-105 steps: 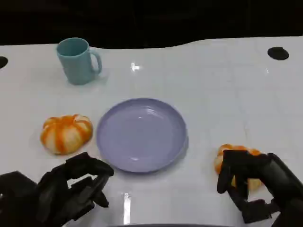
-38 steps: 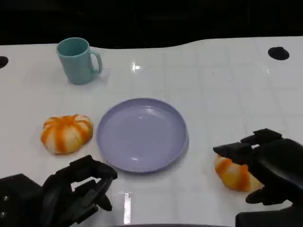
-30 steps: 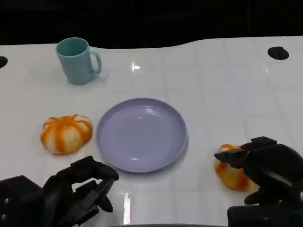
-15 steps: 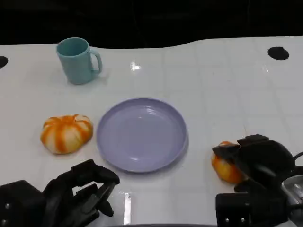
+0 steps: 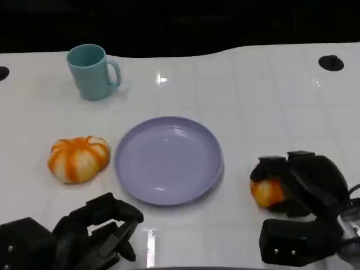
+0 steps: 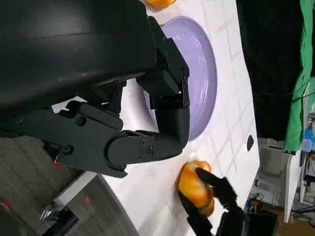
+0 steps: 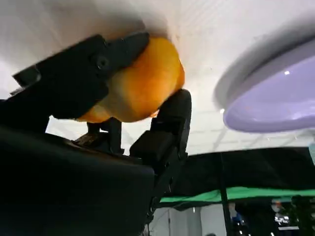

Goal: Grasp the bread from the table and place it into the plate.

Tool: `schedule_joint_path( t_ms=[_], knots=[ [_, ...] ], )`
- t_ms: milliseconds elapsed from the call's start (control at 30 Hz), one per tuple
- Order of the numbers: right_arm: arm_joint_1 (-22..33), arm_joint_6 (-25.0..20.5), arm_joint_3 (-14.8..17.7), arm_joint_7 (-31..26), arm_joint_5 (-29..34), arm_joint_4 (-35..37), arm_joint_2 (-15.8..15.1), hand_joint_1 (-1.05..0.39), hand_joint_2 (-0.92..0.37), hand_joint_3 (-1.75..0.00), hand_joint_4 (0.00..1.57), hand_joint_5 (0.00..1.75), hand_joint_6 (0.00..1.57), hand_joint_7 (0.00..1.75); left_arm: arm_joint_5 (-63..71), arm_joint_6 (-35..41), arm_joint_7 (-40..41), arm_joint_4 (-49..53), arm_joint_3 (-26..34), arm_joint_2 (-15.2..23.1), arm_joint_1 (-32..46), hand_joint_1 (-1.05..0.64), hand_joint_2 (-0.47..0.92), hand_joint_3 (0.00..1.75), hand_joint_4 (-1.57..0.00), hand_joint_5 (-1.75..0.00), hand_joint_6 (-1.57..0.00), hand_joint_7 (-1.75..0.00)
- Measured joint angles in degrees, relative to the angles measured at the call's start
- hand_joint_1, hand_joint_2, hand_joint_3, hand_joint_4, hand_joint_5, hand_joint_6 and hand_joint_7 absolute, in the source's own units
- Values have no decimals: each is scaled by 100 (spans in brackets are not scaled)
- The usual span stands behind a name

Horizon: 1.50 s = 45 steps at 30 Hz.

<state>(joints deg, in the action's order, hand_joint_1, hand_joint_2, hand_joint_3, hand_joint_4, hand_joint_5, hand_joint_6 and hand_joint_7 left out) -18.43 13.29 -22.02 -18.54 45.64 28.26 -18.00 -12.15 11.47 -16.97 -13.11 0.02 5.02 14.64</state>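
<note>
**Right hand has the bread**

The right hand (image 5: pixel 301 185) grips the bread (image 5: pixel 266 190), its fingers (image 7: pixel 170 129) wrapped round the orange roll, which sits on the white worktop (image 5: pixel 253 95) just right of the purple plate (image 5: pixel 169 159). The plate lies just left of those fingertips. The left hand (image 5: pixel 93 230) hangs low with fingers (image 6: pixel 147 142) curled in, holding nothing. A second bun (image 5: pixel 79 158) lies ahead of the left fingers, a teal mug (image 5: pixel 93 72) farther back.
</note>
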Motion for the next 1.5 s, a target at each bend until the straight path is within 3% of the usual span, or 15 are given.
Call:
schedule_joint_path(
  t_ms=[100, 233, 333, 500, 533, 600, 700, 833, 1000, 1067, 1167, 1500],
  knots=[
    [-96, 145, -26, -182, -11, 57, 41, 0, -37, -111, 93, 175, 81, 155, 3, -67, 0, 1, -6, -2, 5, -44, 92, 42, -66, -175, -69, -126],
    [-203, 328, -38, -405, -26, 96, 126, -3, -39, -102, 96, 175, 86, 146, 30, -75, 37, 0, -24, -27, 14, -43, 92, 42, -65, -175, -71, -126],
    [-246, 439, -39, -446, -99, 93, 210, -3, -29, -122, 100, 175, 89, 149, 44, -84, 38, 1, -43, -43, 18, -43, 92, 43, -64, -175, -70, -125],
    [-277, 753, -25, -529, -299, -40, 358, -2, -24, -138, 103, 175, 88, 155, 58, -125, 39, 5, -66, -55, 19, -44, 91, 42, -66, -175, -70, -125],
    [-283, 785, -20, -507, -371, -107, 410, -3, -23, -139, 103, 175, 88, 155, 57, -129, 39, 8, -65, -55, 19, -44, 91, 42, -66, -175, -70, -125],
    [-289, 820, -21, -385, -487, -349, 534, -4, -19, -145, 102, 175, 93, 137, 50, -130, 38, 10, -62, -56, 19, -44, 91, 41, -67, -175, -70, -124],
    [-310, 650, -27, -116, -509, -703, 714, 0, -15, -146, 101, 175, 95, 131, 43, -129, 38, 10, -56, -56, 21, -43, 91, 41, -67, -175, -71, -123],
    [-349, 622, -36, 115, -623, -941, 883, -4, -14, -152, 103, 175, 95, 138, 44, -129, 38, 9, -44, -40, 36, -42, 91, 42, -66, -175, -71, -124],
    [-467, 638, -44, 552, -983, -929, 1096, 0, -22, -142, 100, 175, 89, 144, 45, -142, 36, 25, -40, -18, 35, -42, 91, 43, -67, -175, -70, -124],
    [-608, 674, -65, 699, -1091, -778, 1213, -3, -23, -145, 101, 175, 81, 162, 37, -142, 36, 29, -34, -16, 36, -42, 90, 43, -67, -175, -71, -124],
    [-920, 796, -99, 750, -1200, -274, 1428, -8, -24, -147, 102, 175, 76, 172, 25, -141, 35, 29, -25, -15, 38, -43, 90, 43, -68, -175, -71, -125],
    [-2025, 1179, -260, 384, -1214, 1897, 2032, -8, -29, -133, 95, 175, 69, 171, 42, -148, 36, 32, -18, -3, 66, -43, 89, 44, -66, -175, -71, -126]
  ],
)
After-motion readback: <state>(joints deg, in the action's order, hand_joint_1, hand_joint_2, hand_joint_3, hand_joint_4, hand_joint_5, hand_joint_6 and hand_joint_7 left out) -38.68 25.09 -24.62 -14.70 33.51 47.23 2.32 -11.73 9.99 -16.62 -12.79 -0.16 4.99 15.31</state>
